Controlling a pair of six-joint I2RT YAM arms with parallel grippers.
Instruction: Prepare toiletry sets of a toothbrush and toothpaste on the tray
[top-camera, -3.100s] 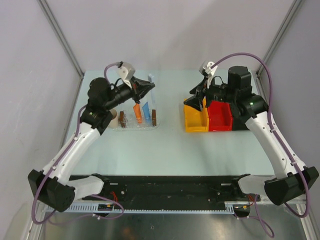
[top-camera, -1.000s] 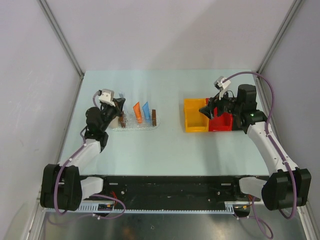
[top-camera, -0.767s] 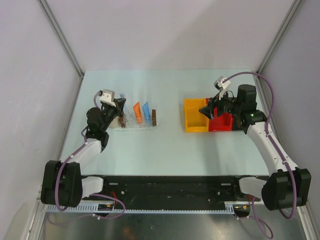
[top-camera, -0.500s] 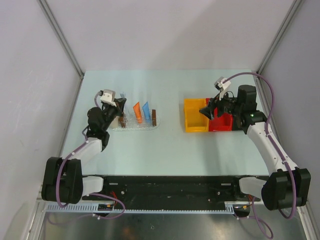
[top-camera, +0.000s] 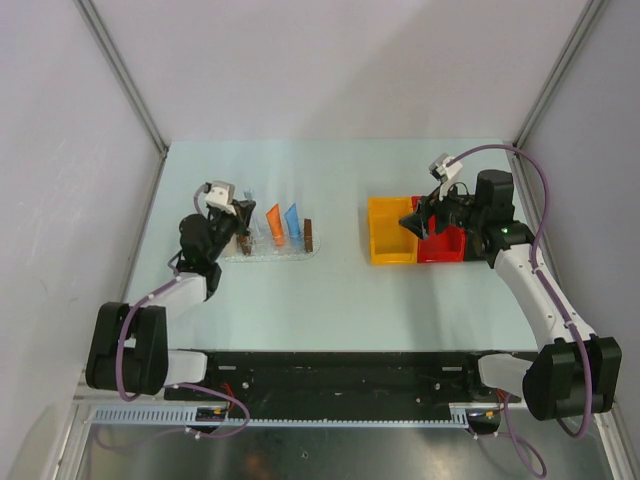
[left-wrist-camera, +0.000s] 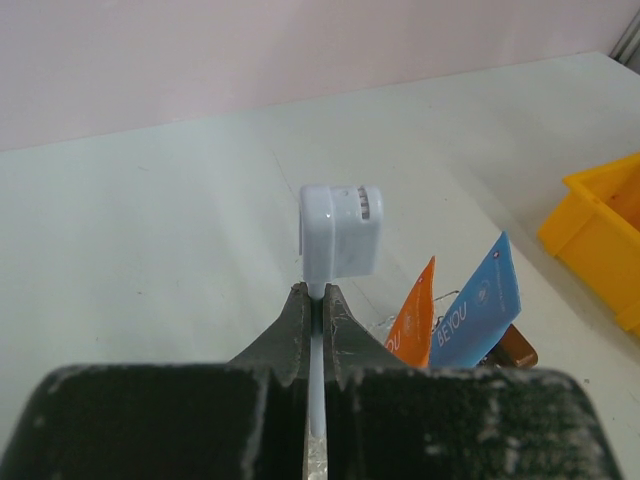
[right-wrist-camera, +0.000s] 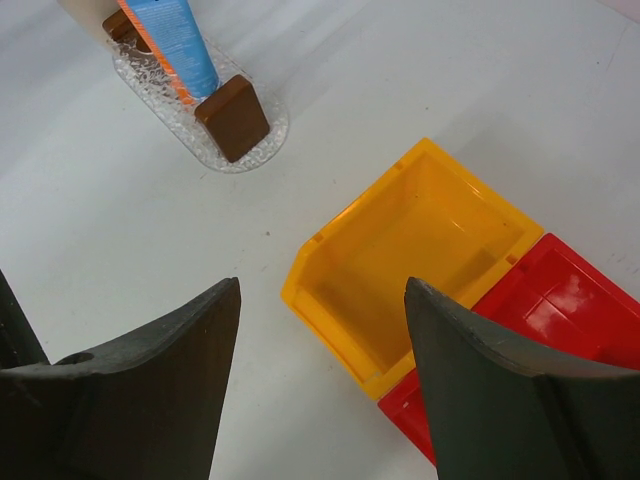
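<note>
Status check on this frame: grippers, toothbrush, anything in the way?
Left gripper shut on toothbrush, beside tray left end. Right gripper open, empty, above yellow bin. Orange toothpaste, blue toothpaste in tray. No obstruction seen.

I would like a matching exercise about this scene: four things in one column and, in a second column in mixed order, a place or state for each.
Things:
1. toothbrush
2. orange tube
3. yellow bin
4. right pincer

Places or states:
A. open, holding nothing
B. on the tray, next to the blue tube
C. clamped in the left pincer
D. side by side with the red bin

Pairs: 1-C, 2-B, 3-D, 4-A
</note>
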